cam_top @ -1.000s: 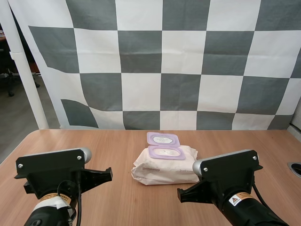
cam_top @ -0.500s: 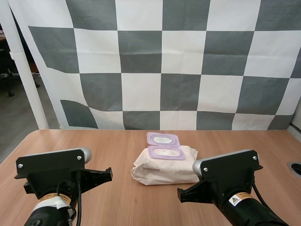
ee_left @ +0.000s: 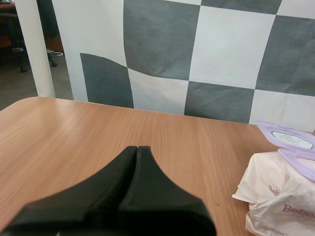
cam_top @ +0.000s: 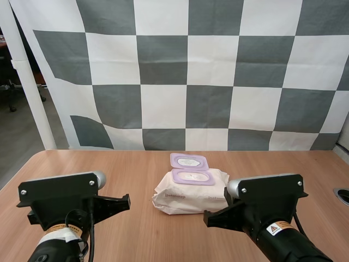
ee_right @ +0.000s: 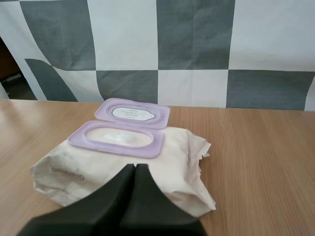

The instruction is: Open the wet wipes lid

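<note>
Pack of wet wipes [cam_top: 191, 192]: lower centre of the high view, flat on the surface [cam_top: 125, 169], purple lid [cam_top: 189, 161] folded back, opening exposed; task judged complete. Left gripper [ee_left: 137, 149], right gripper [ee_right: 135, 167]: fingers pressed together, holding nothing, apparently idle with no step left

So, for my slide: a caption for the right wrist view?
Shut right gripper facing the wipes pack, its purple lid flipped open.
</note>
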Controlling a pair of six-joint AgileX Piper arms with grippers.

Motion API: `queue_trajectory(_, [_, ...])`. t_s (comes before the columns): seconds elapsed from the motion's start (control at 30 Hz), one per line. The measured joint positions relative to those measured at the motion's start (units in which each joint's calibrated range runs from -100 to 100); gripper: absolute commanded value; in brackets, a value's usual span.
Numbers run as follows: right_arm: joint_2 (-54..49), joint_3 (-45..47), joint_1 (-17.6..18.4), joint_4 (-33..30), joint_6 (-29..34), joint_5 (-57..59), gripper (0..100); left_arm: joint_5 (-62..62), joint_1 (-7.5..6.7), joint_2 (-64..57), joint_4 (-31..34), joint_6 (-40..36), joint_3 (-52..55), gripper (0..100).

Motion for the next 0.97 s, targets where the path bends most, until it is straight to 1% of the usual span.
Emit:
queue_trajectory(0.13, [0.00, 0.00, 0.00, -4.89, 1.74, 0.00, 0, 0.00, 0.00, 0.00, 0.00, 0.00, 0.00, 0])
queue_trajectory(0.3, [0.00, 0.00, 0.00, -13.50, 7.32, 0.00, 0, 0.00, 0.00, 0.00, 0.00, 0.00, 0.00, 0])
queue_trajectory(0.4, [0.00, 0.00, 0.00, -15.07, 7.85, 0.00, 0, 0.00, 0.00, 0.00, 0.00, 0.00, 0.00, 0])
queue_trajectory(0.5, [0.00, 0.00, 0.00, -19.81, 8.33, -0.80, 0, 0.00, 0.00, 0.00, 0.00, 0.00, 0.00, 0])
queue_trajectory(0.57, [0.00, 0.00, 0.00, -23.29, 9.84, -0.96, 0, 0.00, 0.00, 0.00, 0.00, 0.00, 0.00, 0])
queue_trajectory(0.63, [0.00, 0.00, 0.00, -25.16, 11.79, -0.96, 0, 0.00, 0.00, 0.00, 0.00, 0.00, 0.00, 0])
queue_trajectory(0.73, [0.00, 0.00, 0.00, -25.66, 13.89, -0.96, 0, 0.00, 0.00, 0.00, 0.00, 0.00, 0.00, 0])
queue_trajectory(0.97, [0.00, 0.00, 0.00, -25.66, 13.98, -0.96, 0, 0.00, 0.00, 0.00, 0.00, 0.00, 0.00, 0])
